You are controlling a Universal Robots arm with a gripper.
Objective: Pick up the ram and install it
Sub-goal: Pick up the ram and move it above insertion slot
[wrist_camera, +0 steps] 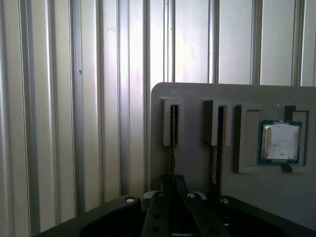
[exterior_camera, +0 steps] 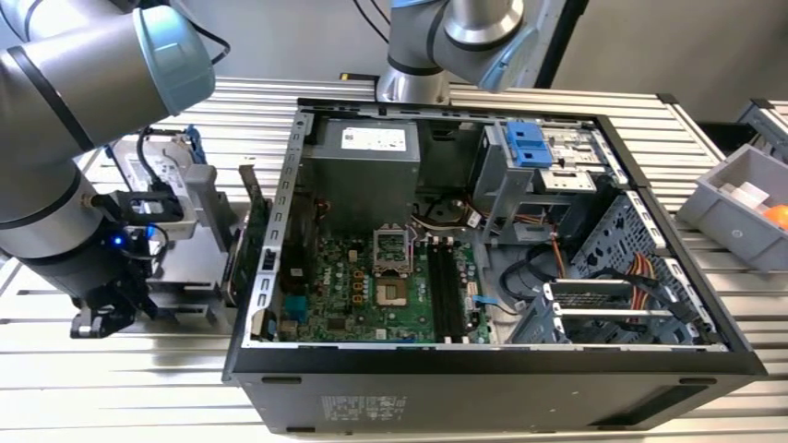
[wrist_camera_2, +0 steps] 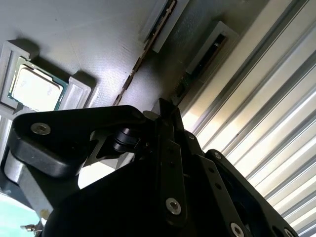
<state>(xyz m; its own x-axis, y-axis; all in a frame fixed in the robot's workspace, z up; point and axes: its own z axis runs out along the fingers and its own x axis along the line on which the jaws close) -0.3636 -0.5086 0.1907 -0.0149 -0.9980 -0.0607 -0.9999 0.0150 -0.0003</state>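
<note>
Holding the tool point(wrist_camera: 173, 180) shut on the near end of the ram point(wrist_camera: 173, 133), sitting edge-up in the outermost slot of a grey tray point(wrist_camera: 192, 98), neighbouring a second stick point(wrist_camera: 217, 133) and, farther along, a processor point(wrist_camera: 280, 142), resting on the ribbed tabletop point(wrist_camera: 74, 98), lying beside an open computer case point(exterior_camera: 493, 231).

Bright, uneven light — glare, deep shadows

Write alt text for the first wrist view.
The gripper is lined up over one ram stick standing on edge in a gray holder. A second stick and a processor chip sit in the same holder, which lies on a ribbed metal table.
</note>
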